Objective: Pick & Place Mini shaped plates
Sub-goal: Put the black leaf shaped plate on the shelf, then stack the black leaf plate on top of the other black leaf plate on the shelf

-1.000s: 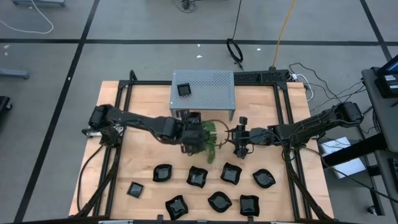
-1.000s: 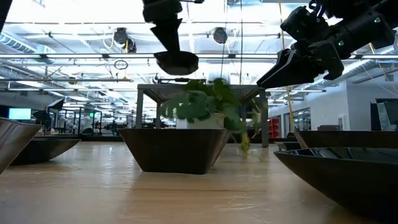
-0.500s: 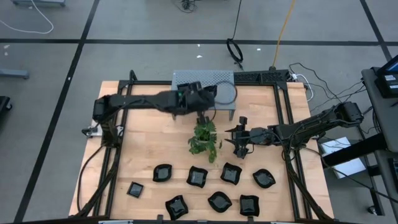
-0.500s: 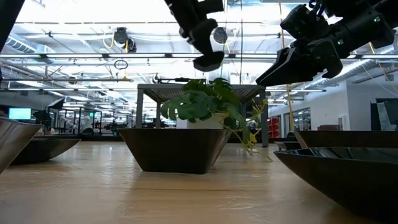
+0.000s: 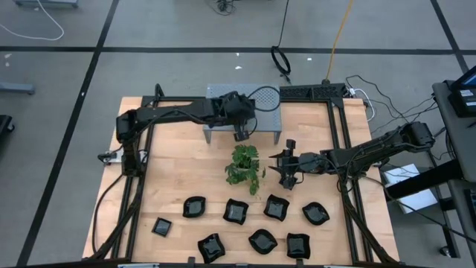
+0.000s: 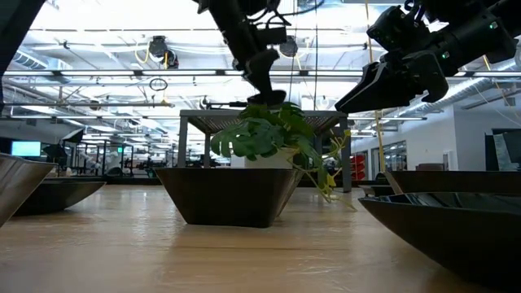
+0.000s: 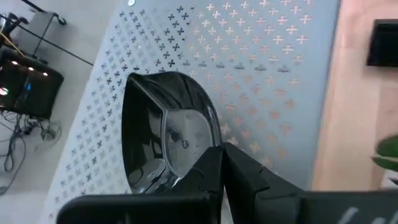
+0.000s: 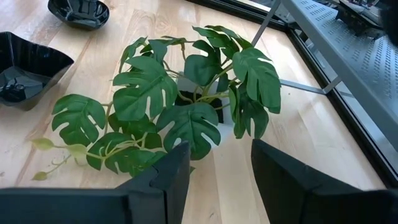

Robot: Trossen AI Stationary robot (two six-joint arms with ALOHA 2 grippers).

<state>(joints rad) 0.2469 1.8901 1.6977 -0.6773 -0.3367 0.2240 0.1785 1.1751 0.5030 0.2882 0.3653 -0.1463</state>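
Now the carried plate [image 7: 165, 140], a glossy black dish, hangs over the grey perforated shelf [image 5: 268, 112] at about twelve o'clock on the tabletop [image 5: 171, 171], pinched by its rim in the left hand [image 5: 242, 132], whose fingers are pressed together on it. A second ago this hand hovered with the dish just beside the green plant [image 5: 245, 165] at the tabletop's centre; it has since swung back over the shelf's front edge. By my reckoning that puts the carry nearly over and the set-down next.

From the left wrist view, bare perforated metal lies under and around the dish, so there looks to be room to lower it. The shelf's left side is partly hidden by the arm in the high view. The shelf's front edge is near, so a drop too far forward could tip off.

Eight more plates [image 5: 236, 211] sit in loose rows from five to seven o'clock, well apart from the shelf. The right hand [image 5: 285, 170] waits at three o'clock beside the plant, fingers spread, unmoved.
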